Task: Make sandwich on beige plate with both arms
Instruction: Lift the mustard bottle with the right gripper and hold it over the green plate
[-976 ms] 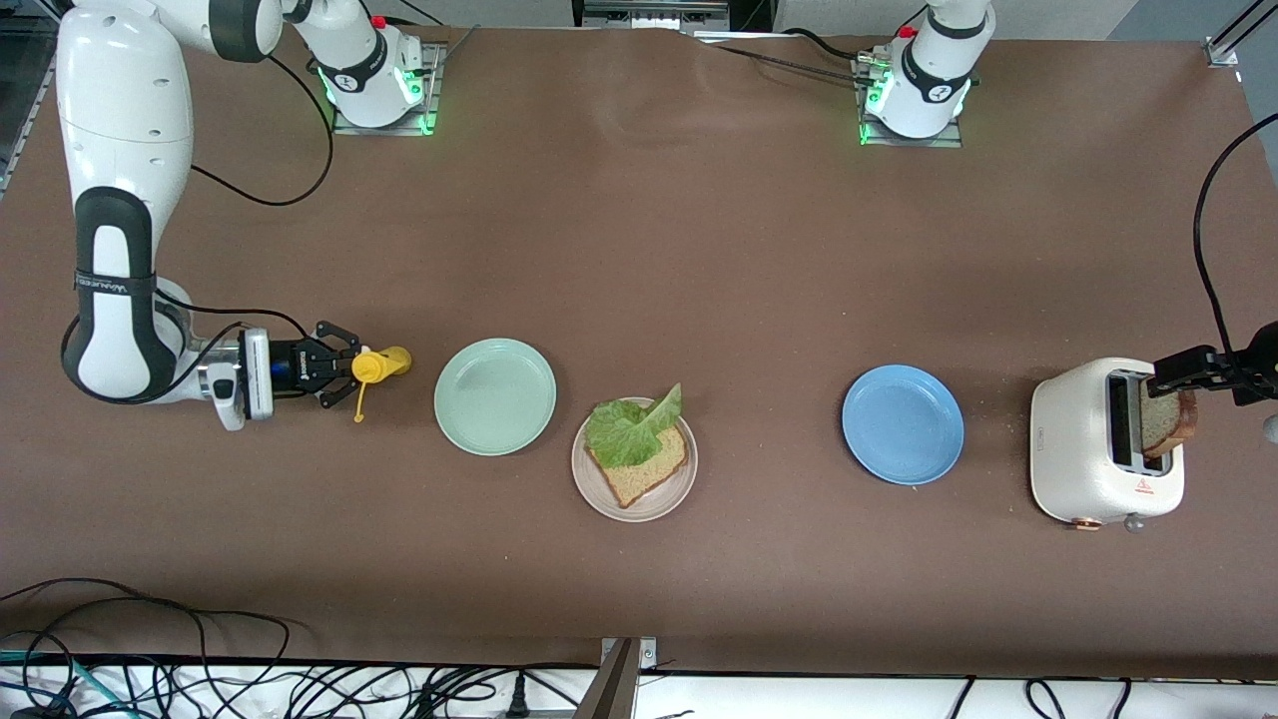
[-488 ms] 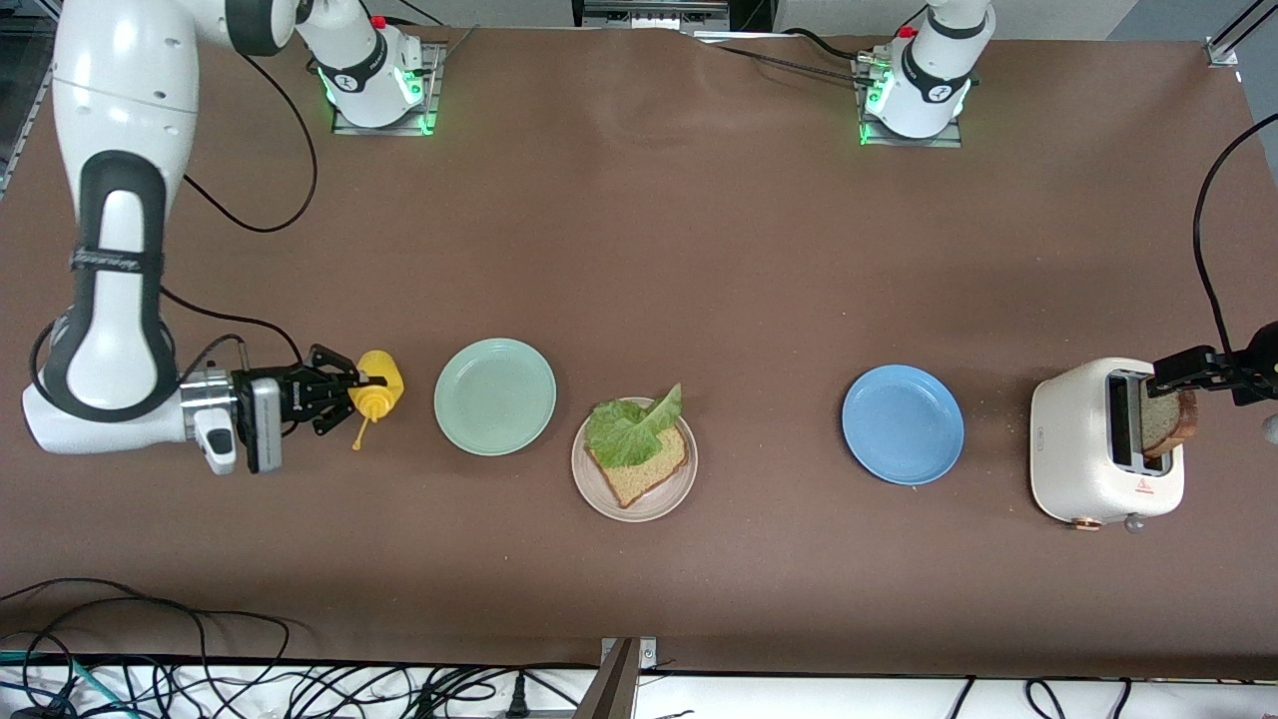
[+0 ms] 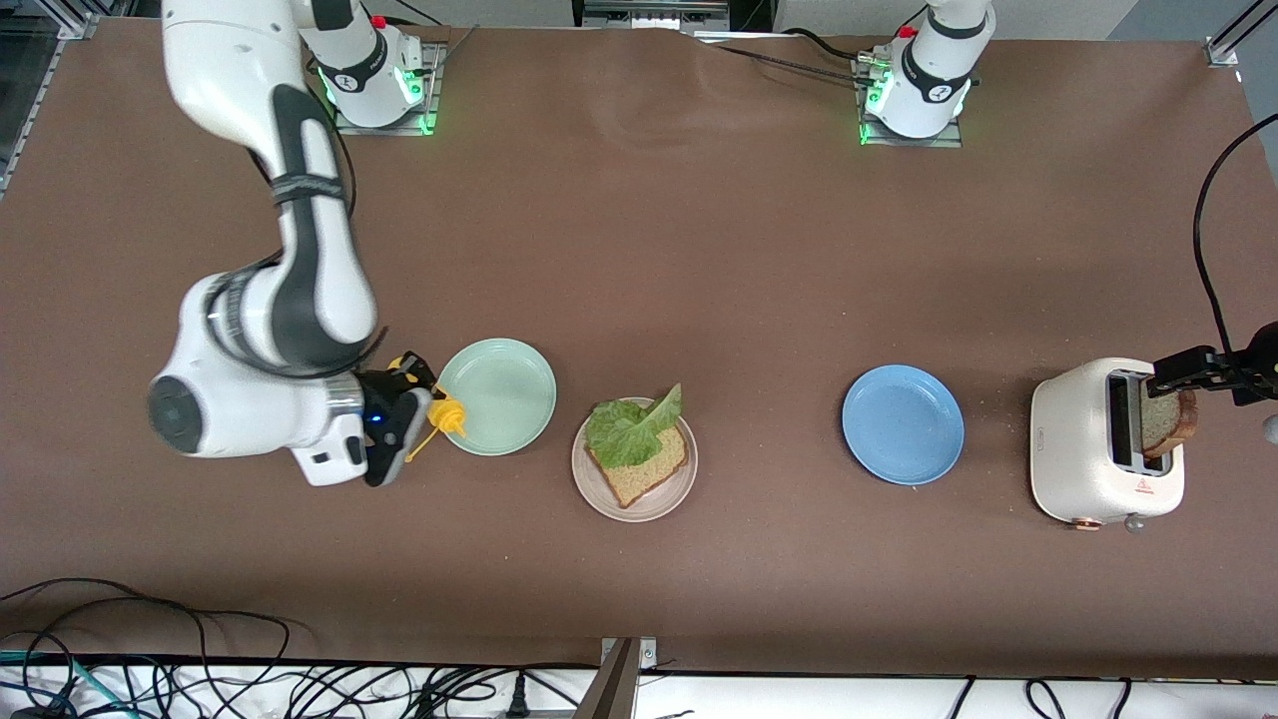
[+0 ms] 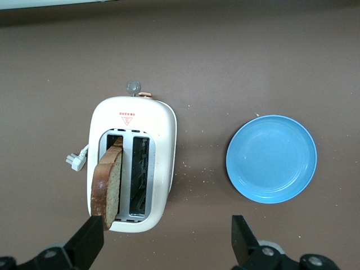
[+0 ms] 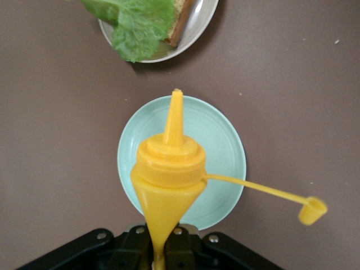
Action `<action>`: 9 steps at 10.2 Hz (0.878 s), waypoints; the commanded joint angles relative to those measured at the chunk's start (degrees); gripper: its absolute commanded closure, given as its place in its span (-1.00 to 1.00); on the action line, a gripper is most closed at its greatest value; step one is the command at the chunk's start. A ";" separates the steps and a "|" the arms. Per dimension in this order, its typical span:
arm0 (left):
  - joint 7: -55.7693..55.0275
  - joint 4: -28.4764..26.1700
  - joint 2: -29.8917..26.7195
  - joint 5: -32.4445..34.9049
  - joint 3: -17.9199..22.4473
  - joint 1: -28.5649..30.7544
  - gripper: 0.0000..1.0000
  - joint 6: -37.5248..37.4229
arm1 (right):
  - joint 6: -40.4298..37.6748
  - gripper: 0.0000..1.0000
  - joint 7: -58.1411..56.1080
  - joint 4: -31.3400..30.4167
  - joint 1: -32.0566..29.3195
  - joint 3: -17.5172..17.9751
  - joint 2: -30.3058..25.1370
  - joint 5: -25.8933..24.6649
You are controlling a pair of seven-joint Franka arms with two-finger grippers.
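Right tool [image 5: 160,247] clamped on yellow squeeze bottle [image 5: 169,174], nozzle sideways over mint plate [image 5: 225,140], likely bound for lettuce [image 3: 629,427]. Left tool [image 4: 169,247] wide open, empty, above toaster [image 4: 157,121] slice [image 4: 107,185].

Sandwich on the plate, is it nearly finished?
About halfway. Done: one bread slice with lettuce lies on the beige plate. In hand: the right hand is shut on a yellow mustard bottle, cap off, over the edge of the green plate. The left hand is open over the toaster. Left: the second slice stands in the toaster, and nothing tops the lettuce yet.
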 commanded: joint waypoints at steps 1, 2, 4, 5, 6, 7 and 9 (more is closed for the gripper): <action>1.36 -0.33 -0.44 -0.38 0.10 0.05 -1.00 -0.10 | 4.64 1.00 8.01 2.20 8.02 -0.60 1.20 -14.37; 1.36 -0.33 -0.44 -0.38 0.10 0.14 -1.00 -0.18 | 6.23 1.00 8.73 2.20 11.09 -0.51 1.47 -20.09; 1.36 -0.33 -0.44 -0.38 0.10 0.31 -1.00 -0.10 | 7.04 1.00 11.35 2.20 15.85 -0.51 2.17 -29.85; 1.36 -0.33 -0.44 -0.38 0.10 0.31 -1.00 -0.18 | 7.04 1.00 12.59 2.20 18.05 -0.43 2.70 -33.99; 1.36 -0.33 -0.44 -0.38 0.10 0.31 -1.00 -0.10 | 7.04 1.00 12.86 2.20 20.07 -0.60 3.48 -37.95; 1.36 -0.33 -0.44 -0.38 0.10 0.31 -1.00 -0.10 | 7.56 1.00 12.69 2.29 22.18 -0.60 4.62 -43.38; 1.36 -0.33 -0.44 -0.38 0.10 0.40 -1.00 -0.18 | 8.00 1.00 12.77 2.29 25.88 -0.43 6.12 -52.37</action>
